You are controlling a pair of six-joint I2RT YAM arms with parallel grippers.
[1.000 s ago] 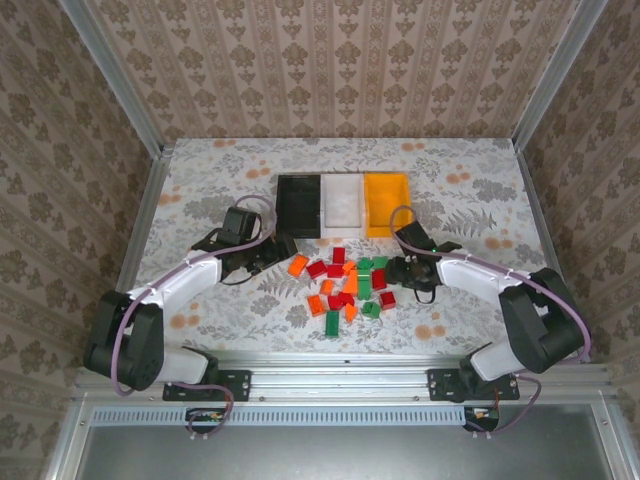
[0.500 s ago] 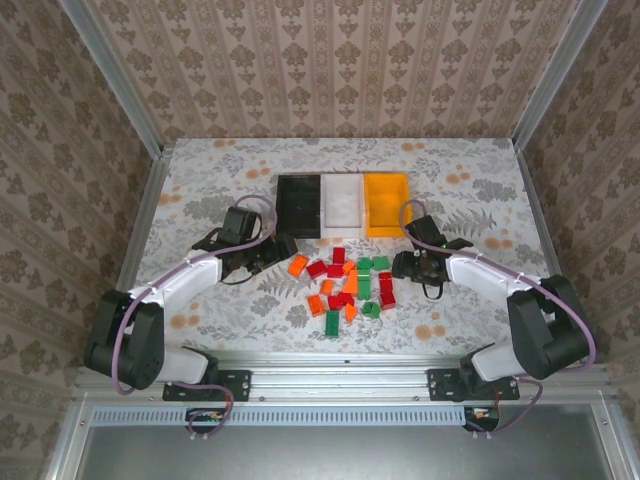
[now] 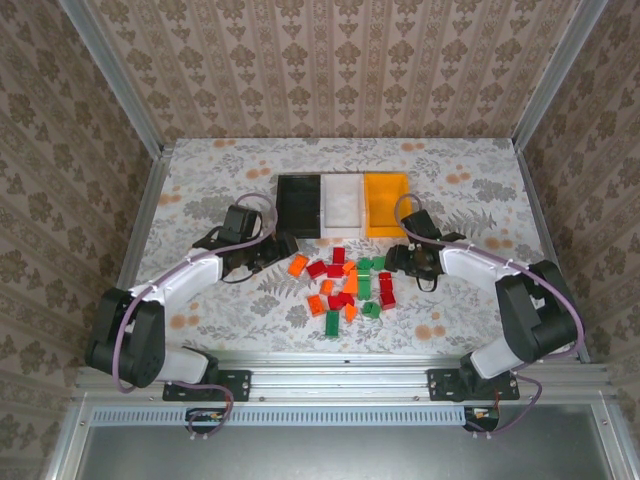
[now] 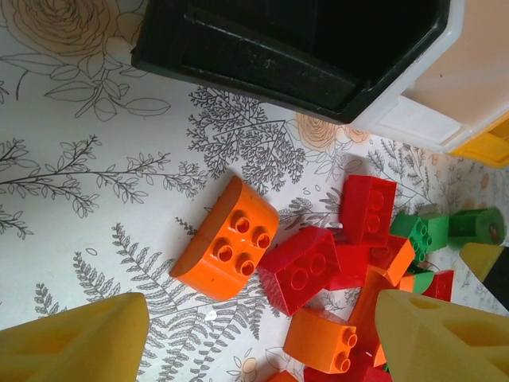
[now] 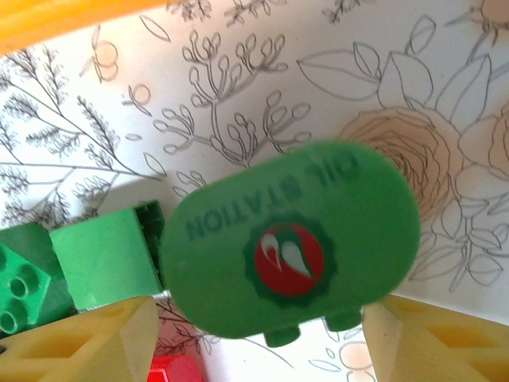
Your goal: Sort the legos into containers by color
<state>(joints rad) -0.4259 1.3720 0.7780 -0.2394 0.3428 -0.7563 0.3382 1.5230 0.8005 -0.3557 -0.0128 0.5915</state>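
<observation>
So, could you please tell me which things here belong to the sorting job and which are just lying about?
Job: loose legos, green OIL STATION lego by the right pincer, black bin, white bin, orange-yellow bin.
Just there: floral table cover, patterned walls, metal frame.

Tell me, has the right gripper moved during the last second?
Yes. The right gripper shifted slightly up the picture, toward the near end of the orange-yellow bin.
</observation>
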